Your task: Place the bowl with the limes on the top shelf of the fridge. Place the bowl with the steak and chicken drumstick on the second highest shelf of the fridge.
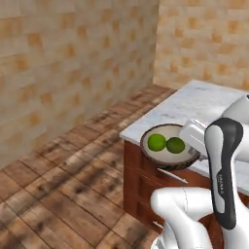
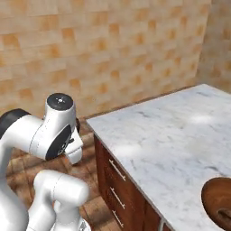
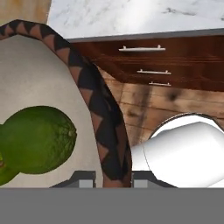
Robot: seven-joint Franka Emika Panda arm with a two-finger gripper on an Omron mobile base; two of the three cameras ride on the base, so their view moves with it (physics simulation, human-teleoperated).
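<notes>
The bowl with the limes (image 1: 163,156) hangs in the air just off the counter's near corner, dark brown outside and pale inside. Two green limes (image 1: 157,142) lie in it. My gripper (image 1: 190,146) is shut on its right rim. In the hand view the patterned rim (image 3: 94,100) runs down between my fingertips (image 3: 113,179), and a lime (image 3: 37,140) sits on the pale inside to the left. A reddish-brown wooden bowl (image 2: 216,198) rests on the counter at the lower right, cut by the frame edge; I cannot make out its contents. The fridge is out of view.
A white marble counter (image 2: 171,135) tops brown wooden drawers (image 3: 144,61) with metal handles. Tan tiled walls (image 1: 63,63) stand behind and to the left. Open wooden floor (image 1: 63,189) stretches left of the counter.
</notes>
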